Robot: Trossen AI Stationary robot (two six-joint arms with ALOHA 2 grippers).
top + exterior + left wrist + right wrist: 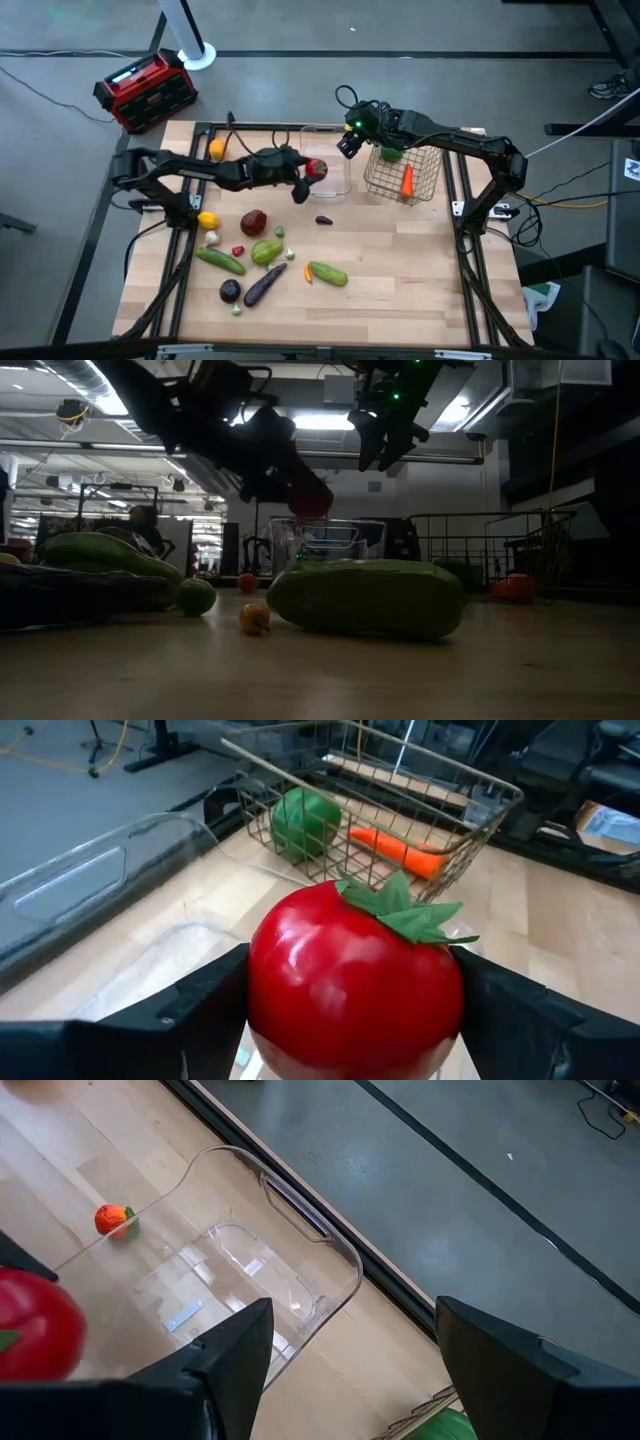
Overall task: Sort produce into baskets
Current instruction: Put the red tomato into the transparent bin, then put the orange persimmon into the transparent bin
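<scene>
My left gripper (312,173) (355,1020) is shut on a shiny red round fruit (350,980) (317,168) with a green leafy top, held in the air over the clear plastic bin (328,150). The low view shows the fruit (311,498) above the bin (325,545). The copper wire basket (403,172) stands right of the bin and holds a green pepper (305,820) and a carrot (400,852). My right gripper (349,142) (350,1380) hangs open above the bin's far right corner, with nothing between its fingers. My left gripper pinches the red fruit by its two opposite sides (262,990) between its two fingers (195,1010). The fingers reach in from the table's left, slanting a little downward. The fruit is lifted clear above the bin, its green top (400,910) turned away from the wrist.
More produce lies on the left of the table: an orange (217,150), a lemon (208,220), a dark red apple (253,221), a green pepper (267,250), cucumbers (327,272), eggplants (265,285) and garlic (212,238). A red-black box (145,90) sits on the floor beyond the far left corner.
</scene>
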